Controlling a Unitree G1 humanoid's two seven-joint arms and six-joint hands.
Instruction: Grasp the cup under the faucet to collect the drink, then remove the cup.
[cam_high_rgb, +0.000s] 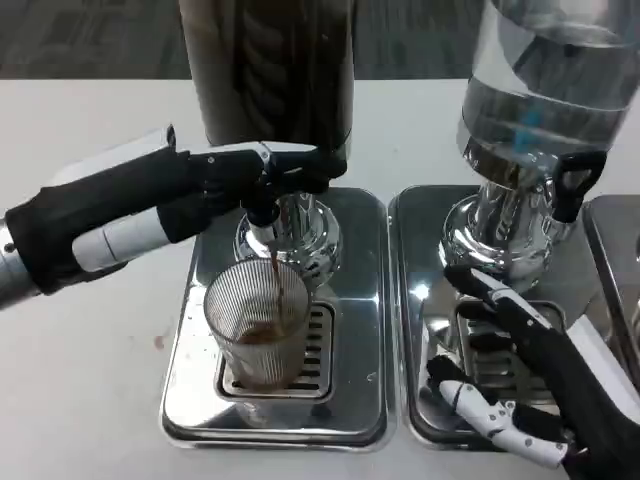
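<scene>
Head view: the left hand (235, 178) reaches in from the side and presses its fingers on the faucet (262, 205) of the dark dispenser (268, 70), holding the tap lever rather than the cup. A thin brown stream falls from the spout just below those fingers into the cup (258, 325), which stands upright on the drip tray (355, 300) directly beneath the hand, on the slotted grate. The cup is a clear ribbed tumbler, and only a shallow pool of brown drink shows at its bottom, so filling looks barely begun. Nothing touches the cup; neither hand holds it.

The right hand (520, 385) rests low over the neighbouring tray (425, 250), fingers spread and holding nothing, with the clear dispenser (535, 110) and its black tap just beyond its fingertips. The cup stands well to the inside of this hand, across the seam between the two trays.

By the look of things, the cup is placed and pouring is under way; what remains is to let the level rise, release the tap, then grasp the cup and lift it clear of the tray
</scene>
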